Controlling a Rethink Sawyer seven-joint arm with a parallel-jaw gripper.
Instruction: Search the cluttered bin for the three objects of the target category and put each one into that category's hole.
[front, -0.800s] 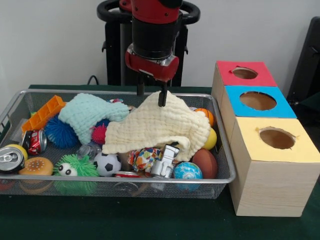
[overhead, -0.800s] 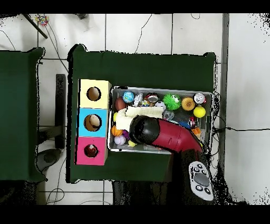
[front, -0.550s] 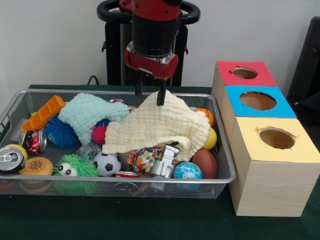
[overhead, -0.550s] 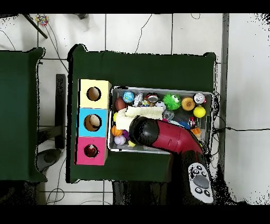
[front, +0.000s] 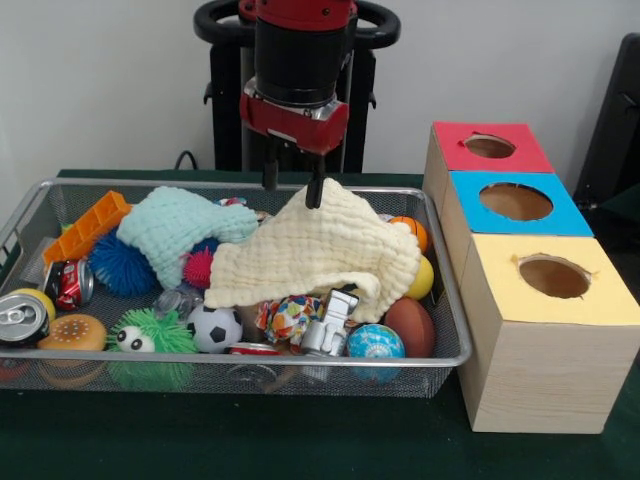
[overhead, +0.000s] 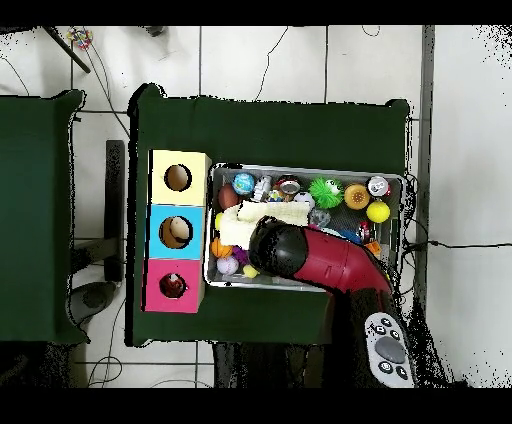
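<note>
Claw (front: 292, 188) hangs open and empty, both fingers clear of the cream cloth (front: 320, 250) heaped below it in the wire bin (front: 240, 368). Beside the claw, three holed boxes: red (front: 487, 147), blue (front: 515, 204), yellow (front: 545, 330).

Even, diffuse indoor lighting, moderately bright; soft shadows only beneath the wire bin (front: 440, 355) and boxes (front: 520, 390); faint glare on the can top (front: 18, 318); front view slightly soft throughout.
</note>
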